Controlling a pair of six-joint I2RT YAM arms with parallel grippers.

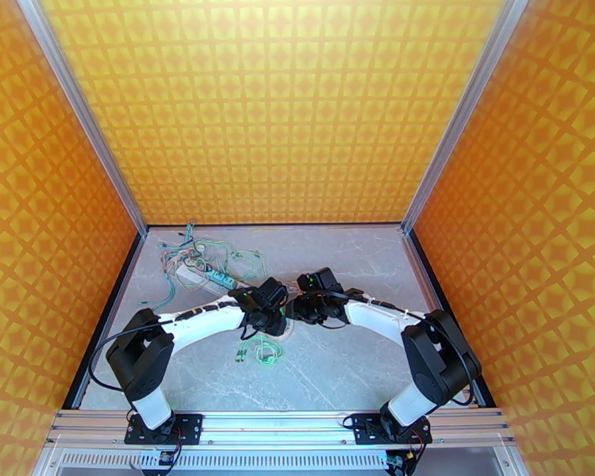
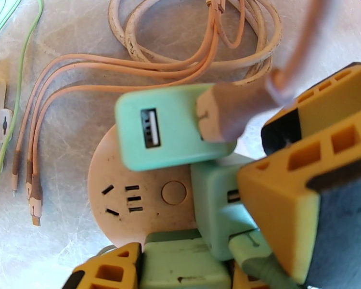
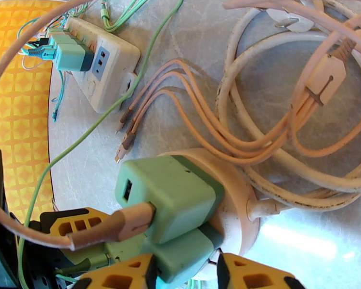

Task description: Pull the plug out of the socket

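**A:** How far along is the unplugging?

**B:** Not finished, by my reading. The round socket lies on the marble tabletop between the two arms. Three mint-green USB chargers crowd it, and none looks clear of it.

**A:** Which one is being worked?

**B:** The left gripper has its fingers drawn narrow against both sides of the lowest charger, at the socket's edge. I take that as the plug to pull. Its prongs are hidden, so I cannot tell whether it has begun to lift.

**A:** And the other arm?

**B:** The right gripper has its fingers partly apart, flanking the socket's rim and a charger beside it. I cannot tell whether it clamps either one, though bracing the socket would make sense.

**A:** The other chargers?

**B:** The top charger sits tilted, with a pink USB cable plugged in and one port free. The middle charger is just beside it. What is left is the pull itself, straight off the face, with the socket kept down.

**A:** Any brand or lettering?

**B:** None readable. The socket shows slot holes and an unmarked round button. The white power strip farther off has no legible print either.
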